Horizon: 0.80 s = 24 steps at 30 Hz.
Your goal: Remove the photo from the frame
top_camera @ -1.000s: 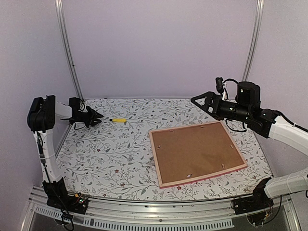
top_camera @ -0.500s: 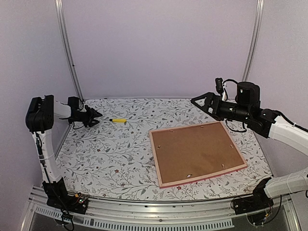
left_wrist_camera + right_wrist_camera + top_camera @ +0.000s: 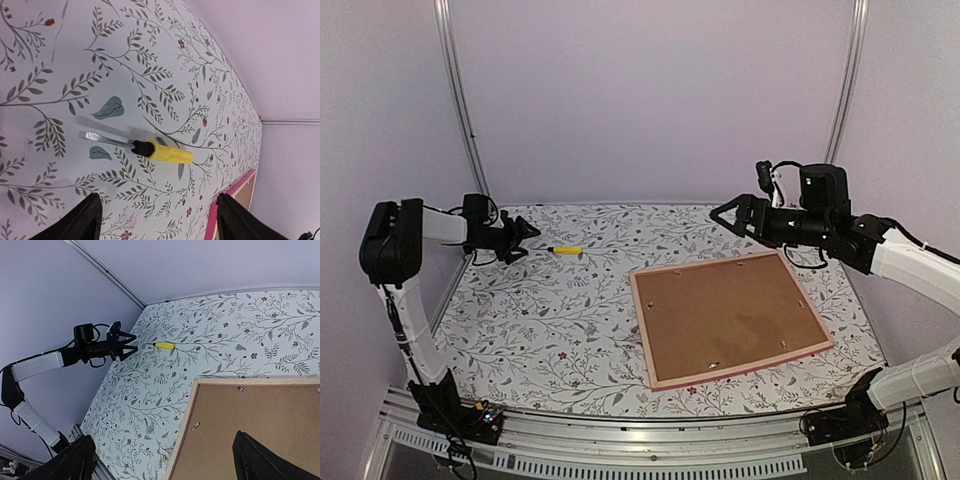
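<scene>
The frame (image 3: 651, 368) lies face down at the table's right, its pink edge showing round a brown backing board (image 3: 725, 312) held by small metal clips. The photo is hidden under the board. A corner of the frame also shows in the left wrist view (image 3: 223, 216) and its pale back edge in the right wrist view (image 3: 181, 432). My left gripper (image 3: 527, 237) is open and empty at the far left, just left of a yellow-handled screwdriver (image 3: 563, 250). My right gripper (image 3: 722, 216) is open and empty, raised above the frame's far edge.
The screwdriver (image 3: 156, 150) lies on the floral tablecloth, blade toward the left gripper. The left arm shows in the right wrist view (image 3: 95, 347). Walls and metal posts close the back and sides.
My left arm has lifted and swung its gripper slightly right, toward the screwdriver. My right gripper has barely moved over the frame's far edge.
</scene>
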Motion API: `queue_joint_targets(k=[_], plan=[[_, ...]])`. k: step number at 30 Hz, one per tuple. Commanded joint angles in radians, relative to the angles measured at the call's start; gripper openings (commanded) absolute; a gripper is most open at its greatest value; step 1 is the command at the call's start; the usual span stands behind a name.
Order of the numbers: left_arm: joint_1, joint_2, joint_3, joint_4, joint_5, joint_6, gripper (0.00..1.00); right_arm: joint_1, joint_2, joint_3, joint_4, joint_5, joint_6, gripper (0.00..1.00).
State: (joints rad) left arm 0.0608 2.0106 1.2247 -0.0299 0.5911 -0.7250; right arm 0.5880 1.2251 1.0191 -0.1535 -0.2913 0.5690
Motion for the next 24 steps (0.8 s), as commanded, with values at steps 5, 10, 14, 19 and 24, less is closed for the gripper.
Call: queue_joint_targets(k=[5, 10, 14, 19, 24], plan=[[-0.146, -0.147, -0.077, 0.009, -0.073, 0.045, 0.83, -0.003, 0.028, 0.044, -0.115, 0.115, -0.083, 0.99], [-0.219, -0.198, -0.108, 0.008, -0.095, 0.041, 0.84, 0.002, 0.097, 0.088, -0.183, 0.105, -0.092, 0.97], [-0.267, -0.227, -0.128, 0.011, -0.106, 0.028, 0.84, 0.059, 0.160, 0.108, -0.221, 0.167, -0.092, 0.96], [-0.324, -0.252, -0.150, 0.013, -0.117, 0.015, 0.84, 0.158, 0.251, 0.152, -0.283, 0.277, -0.086, 0.94], [-0.395, -0.254, -0.147, 0.013, -0.122, 0.023, 0.84, 0.201, 0.299, 0.130, -0.313, 0.351, -0.072, 0.93]])
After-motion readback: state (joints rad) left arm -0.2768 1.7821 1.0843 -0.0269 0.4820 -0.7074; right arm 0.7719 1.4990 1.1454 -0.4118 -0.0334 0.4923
